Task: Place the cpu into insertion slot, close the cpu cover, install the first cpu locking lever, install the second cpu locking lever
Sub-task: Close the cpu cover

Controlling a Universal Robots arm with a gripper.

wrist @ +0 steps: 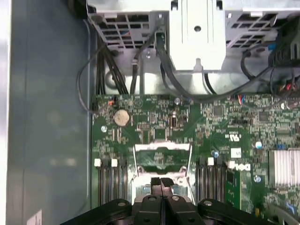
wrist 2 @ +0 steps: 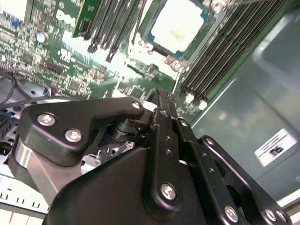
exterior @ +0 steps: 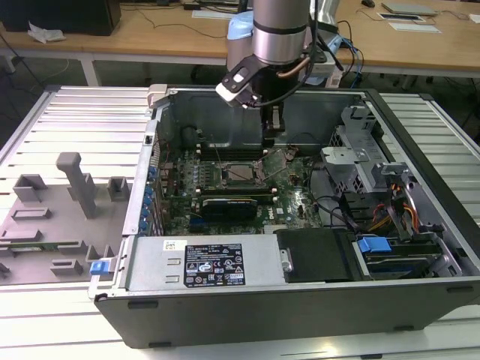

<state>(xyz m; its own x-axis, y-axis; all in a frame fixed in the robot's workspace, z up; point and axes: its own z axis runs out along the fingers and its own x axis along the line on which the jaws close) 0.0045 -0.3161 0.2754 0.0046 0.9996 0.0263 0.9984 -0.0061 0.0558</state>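
cpu (wrist 2: 180, 26), faint unreadable print on top, hand (wrist: 161, 181) nearby, fingers (wrist: 155, 183) together

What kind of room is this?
Probably a robot lab or workshop: a robot arm reaches into an opened computer on a ribbed metal bench, with wooden desks behind.

Wooden desks (exterior: 150, 36) stand behind a ribbed metal table (exterior: 82, 112).
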